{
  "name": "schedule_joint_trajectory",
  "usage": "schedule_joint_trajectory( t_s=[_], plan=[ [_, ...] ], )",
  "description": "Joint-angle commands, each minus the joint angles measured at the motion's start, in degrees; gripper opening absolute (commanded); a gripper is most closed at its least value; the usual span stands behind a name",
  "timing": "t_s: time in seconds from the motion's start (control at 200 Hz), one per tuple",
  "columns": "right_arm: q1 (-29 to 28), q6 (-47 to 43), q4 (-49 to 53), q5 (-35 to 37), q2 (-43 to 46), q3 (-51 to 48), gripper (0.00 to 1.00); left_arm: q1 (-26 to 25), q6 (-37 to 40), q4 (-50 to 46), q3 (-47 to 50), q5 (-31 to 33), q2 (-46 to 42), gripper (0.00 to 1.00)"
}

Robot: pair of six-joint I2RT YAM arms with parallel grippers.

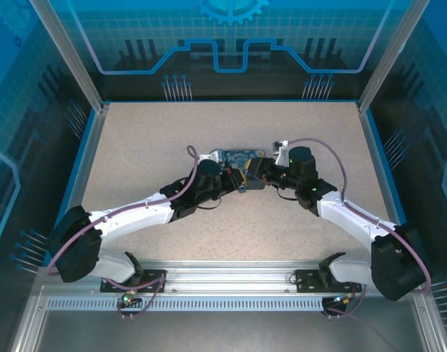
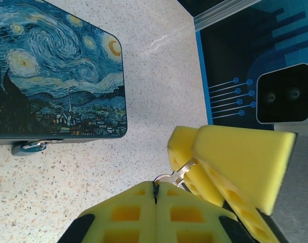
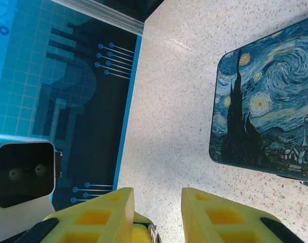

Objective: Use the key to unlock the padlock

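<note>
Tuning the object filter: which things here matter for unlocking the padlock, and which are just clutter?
For the job: padlock; painted tin it hangs on; key, pinched in the shut left gripper; right gripper, open.
Just lying about: nothing.

Tin (image 2: 57,71) — squarish, dark blue, swirly night-sky print, lying flat on speckled beige bench (image 1: 150,139); blue circuit-patterned walls (image 1: 282,37) around.

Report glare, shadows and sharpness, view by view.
Top external: even, soft light, faint shadows under the arms. Left wrist: glare streak on the table, tin print crisp, padlock shaded below its edge. Right wrist: similar table glare, right claw pads evenly lit.
</note>
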State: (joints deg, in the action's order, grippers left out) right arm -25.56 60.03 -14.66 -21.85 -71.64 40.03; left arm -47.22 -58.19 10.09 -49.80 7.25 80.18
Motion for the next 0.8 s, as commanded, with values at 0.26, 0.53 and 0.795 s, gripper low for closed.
schedule_joint_trajectory(
  t_s=[0.26,0.53,0.795],
  plan=[
    [-1.9,-0.1,0.9,0.8,-1.0,2.5,0.02,-0.4,0.6,-1.1,-2.6,0.8,-1.3,0.00],
    [-0.9,-2.7,6.0,0.5,-1.6,5.7,0.00,0.2,5.5,-3.6,-3.2,-0.8,-2.1,0.40],
    [5.2,-9.2,11.9,-10.5,-4.8,13.6,0.00,8.9,19.6,-5.6,-1.0,-16.0,-8.8,0.63]
  ],
)
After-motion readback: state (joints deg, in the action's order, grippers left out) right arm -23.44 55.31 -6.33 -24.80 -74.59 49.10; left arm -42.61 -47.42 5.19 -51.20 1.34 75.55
